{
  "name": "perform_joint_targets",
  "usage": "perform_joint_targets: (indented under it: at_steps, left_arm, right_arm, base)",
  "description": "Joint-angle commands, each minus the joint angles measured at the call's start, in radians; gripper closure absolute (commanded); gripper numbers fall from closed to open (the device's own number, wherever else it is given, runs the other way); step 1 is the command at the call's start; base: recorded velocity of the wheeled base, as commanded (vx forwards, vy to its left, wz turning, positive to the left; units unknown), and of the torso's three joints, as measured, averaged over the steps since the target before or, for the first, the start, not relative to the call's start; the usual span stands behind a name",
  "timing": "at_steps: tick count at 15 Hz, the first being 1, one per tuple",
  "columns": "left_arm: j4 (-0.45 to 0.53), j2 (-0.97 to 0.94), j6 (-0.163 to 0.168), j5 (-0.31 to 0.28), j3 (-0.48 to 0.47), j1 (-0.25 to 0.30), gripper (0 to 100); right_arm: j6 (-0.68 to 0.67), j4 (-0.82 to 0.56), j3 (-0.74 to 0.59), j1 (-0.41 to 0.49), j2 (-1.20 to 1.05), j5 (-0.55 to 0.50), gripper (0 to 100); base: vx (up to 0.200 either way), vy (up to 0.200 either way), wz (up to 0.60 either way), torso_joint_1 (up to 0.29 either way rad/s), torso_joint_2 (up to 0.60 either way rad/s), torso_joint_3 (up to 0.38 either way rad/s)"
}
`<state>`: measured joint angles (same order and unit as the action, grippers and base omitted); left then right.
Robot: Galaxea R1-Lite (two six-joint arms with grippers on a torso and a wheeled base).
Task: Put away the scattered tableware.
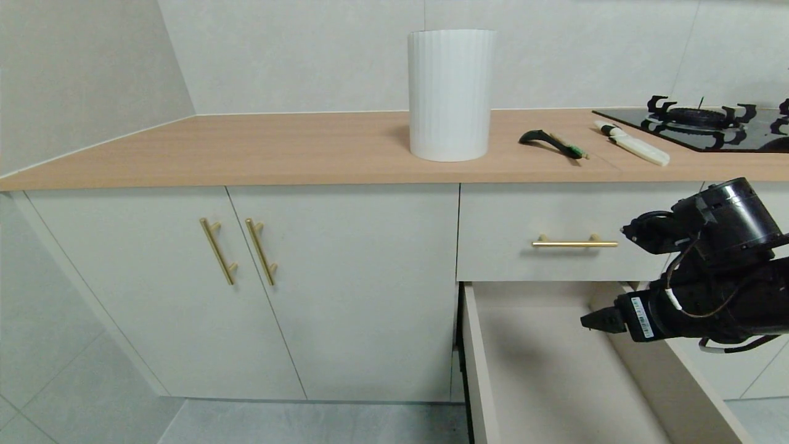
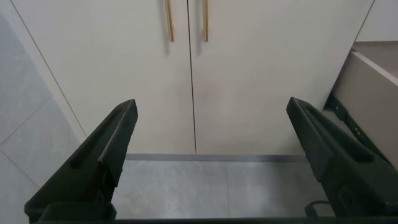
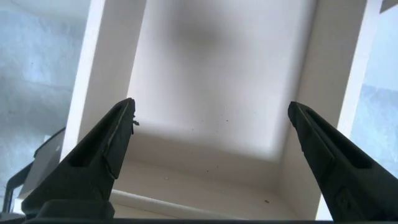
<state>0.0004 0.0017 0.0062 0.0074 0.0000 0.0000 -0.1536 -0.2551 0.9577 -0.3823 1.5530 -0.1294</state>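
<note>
The surface (image 1: 277, 148) carries the dark-handled utensil (image 1: 551, 143) and white utensil (image 1: 635, 147), right of the ribbed container (image 1: 451, 95), long axes diagonal. The open drawer (image 1: 542, 370) lies below. The right gripper (image 1: 595, 320), spread, hangs over the drawer; both utensils lie up and beyond it. The left gripper (image 2: 211, 106), spread, faces the cabinet doors (image 2: 249, 81), farther off.

Black-green utensil (image 1: 550, 142), white ribbed container (image 1: 452, 95)

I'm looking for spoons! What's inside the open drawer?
Just its bare pale floor and walls show inside the open drawer. The right gripper hangs over it, hiding part of one side.
</note>
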Motion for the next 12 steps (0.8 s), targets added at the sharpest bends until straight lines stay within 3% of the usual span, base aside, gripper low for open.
perform_joint_targets:
  at_steps: [1,6,12]
  left_arm:
    - [0.000,0.001,0.000,0.000,0.000,0.000,0]
    - [0.000,0.001,0.000,0.000,0.000,0.000,0]
    - [0.000,0.001,0.000,0.000,0.000,0.000,0]
  right_arm:
    - [0.000,0.002,0.000,0.000,-0.010,-0.001,0]
    - [0.000,0.053,-0.023,0.000,-0.019,-0.003,0]
    - [0.000,0.054,-0.022,0.000,-0.031,-0.003,0]
  base:
    - [0.000,0.000,0.00,0.000,0.00,0.000]
    - [0.000,0.000,0.00,0.067,-0.24,-0.226]
    - [0.000,0.000,0.00,0.175,-0.51,-0.284]
